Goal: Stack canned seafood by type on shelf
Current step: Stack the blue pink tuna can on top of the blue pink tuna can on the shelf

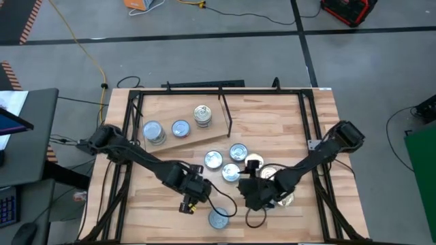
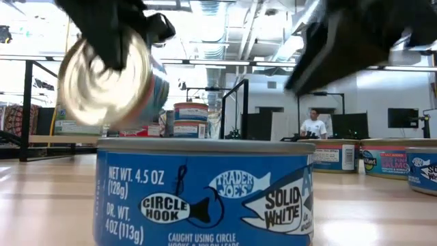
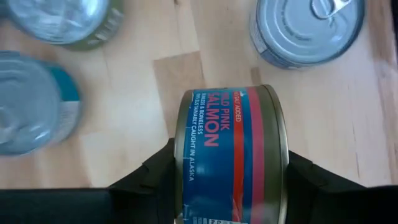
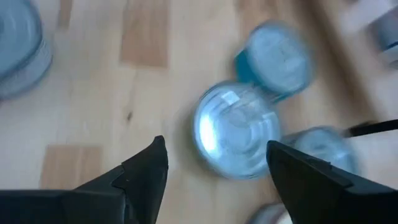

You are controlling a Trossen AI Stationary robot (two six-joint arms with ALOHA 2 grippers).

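Canned seafood lies in two groups on the butcher-block tabletop: three small stacks of tins already stand on the shelf, the light plywood board with a thin black rod upright at its edge, while a loose cluster of tins waits near the table's middle and one blue Solid White tin sits alone at the near edge, close to the low camera. Both dark arms reach in, the right over the loose cluster and the left over bare wood to the left of it. The left gripper grips a salmon tin by its lid and base, tipped on edge with the red and blue label facing the wrist camera; in the low view this tin hangs clear above the wood. The right gripper hovers with its fingers spread wide and empty over a silver-lidded tin. The step in hand looks like a pick-up just made by the left arm. Next, that tin would need carrying to the shelf, turning flat, and setting squarely on the stack of its own kind; a crooked release could topple a stack.
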